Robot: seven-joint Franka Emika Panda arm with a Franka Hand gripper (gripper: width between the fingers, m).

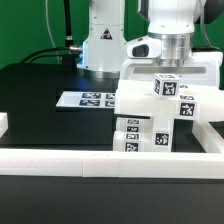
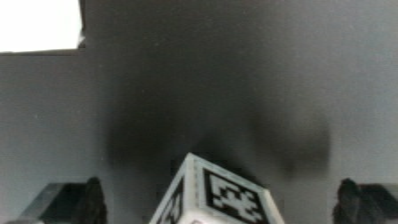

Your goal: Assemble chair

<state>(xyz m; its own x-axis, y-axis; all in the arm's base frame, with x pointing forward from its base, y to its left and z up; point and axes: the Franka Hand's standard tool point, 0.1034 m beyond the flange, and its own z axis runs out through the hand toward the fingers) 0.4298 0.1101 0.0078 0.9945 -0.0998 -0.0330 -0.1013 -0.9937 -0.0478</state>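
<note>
Tool (image 2: 214, 200) hung wide open, holding nothing, just above tagged block (image 1: 168, 86) behind white chair (image 1: 150, 115) near front rail (image 1: 110, 160) on tabletop (image 1: 40, 100); prob. pre-grasp step; next needs lowering, closing squarely.

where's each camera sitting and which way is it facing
Exterior view: off the arm, low at the table's edge behind the white border rail, facing the chair pieces, the marker board and the robot's base; the arm and its tool show above the pieces.
Wrist view: on the wrist, looking down along the tool; both dark fingertips show, standing open either side of a tagged block.
Shared: the tool.
</note>
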